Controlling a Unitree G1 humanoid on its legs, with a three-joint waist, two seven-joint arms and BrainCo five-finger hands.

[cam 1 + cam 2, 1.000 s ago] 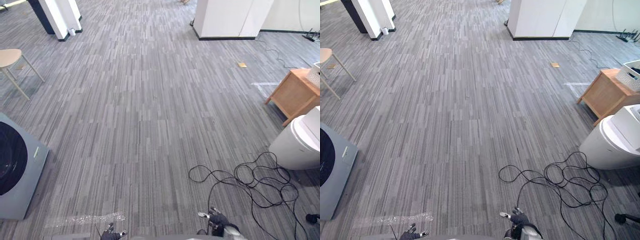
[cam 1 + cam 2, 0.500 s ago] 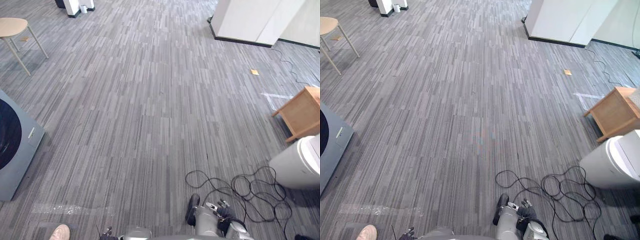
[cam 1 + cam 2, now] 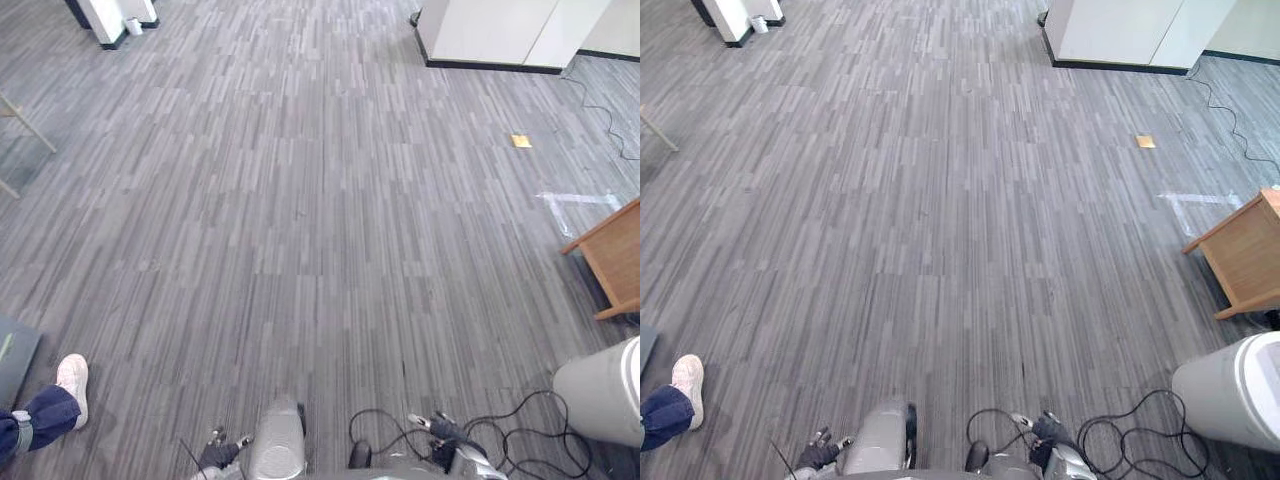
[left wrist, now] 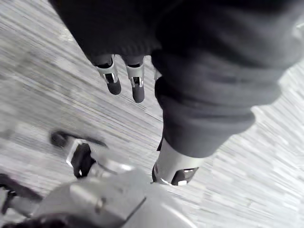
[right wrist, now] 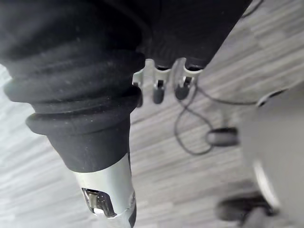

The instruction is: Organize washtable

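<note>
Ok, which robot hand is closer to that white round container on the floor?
Right. The right robot hand hangs left of the white round container, apart from it; the left robot hand is farther off, on the robot's other side.

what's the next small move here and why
Probably a step straight ahead, with the wooden table and the white rounded unit at the right edge. Straight ahead lies open grey floor, and the left hand and right hand hang low, relaxed and empty, so nothing is within reach to organize yet.
</note>
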